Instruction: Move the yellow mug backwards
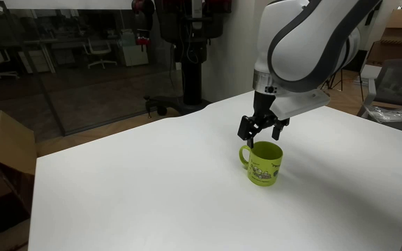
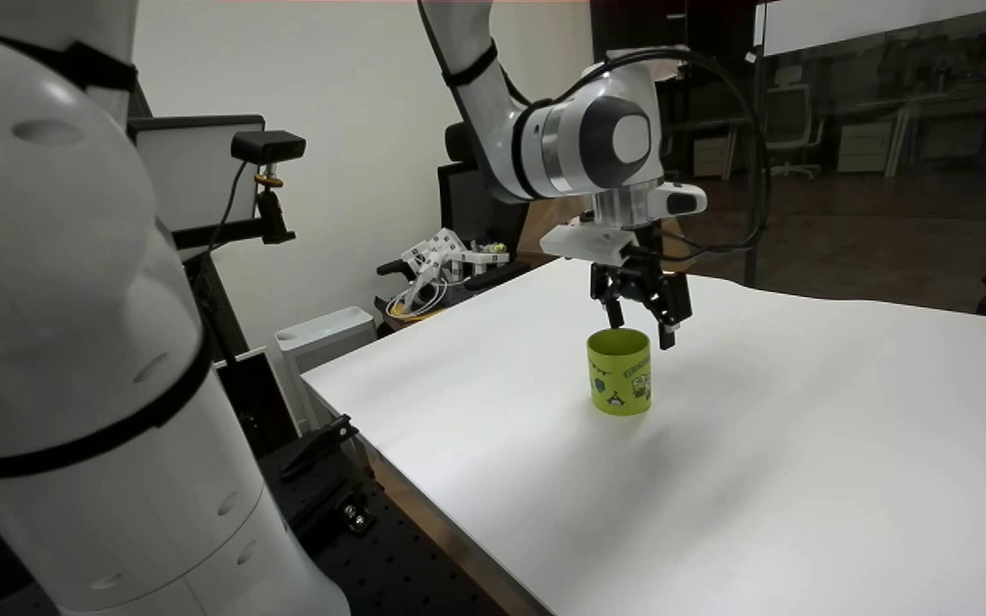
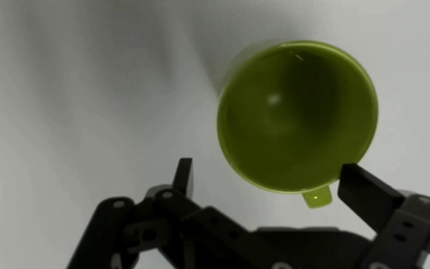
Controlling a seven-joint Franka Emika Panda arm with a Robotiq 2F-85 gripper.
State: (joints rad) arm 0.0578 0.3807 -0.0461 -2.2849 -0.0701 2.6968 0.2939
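Observation:
The yellow mug stands upright on the white table in both exterior views point(image 1: 265, 169) point(image 2: 620, 381). It is lime yellow-green with a printed wall, and its loop handle shows in an exterior view on the left side. The wrist view looks down into the mug point(image 3: 293, 119), with no contents seen; its handle stub points to the lower edge. My gripper point(image 1: 263, 139) is open and holds nothing. It points down, with its fingertips point(image 2: 642, 329) about rim height or just above. In the wrist view the gripper point(image 3: 267, 164) has its right finger overlapping the rim beside the handle; contact cannot be told.
The white table point(image 1: 134, 191) carries the mug. The robot's base point(image 2: 116, 479) stands beside a table edge. A cardboard box point(image 1: 12, 146) stands on the floor past one edge. A grey chair point(image 1: 401, 83) and a grey bin point(image 2: 326, 338) are near other edges.

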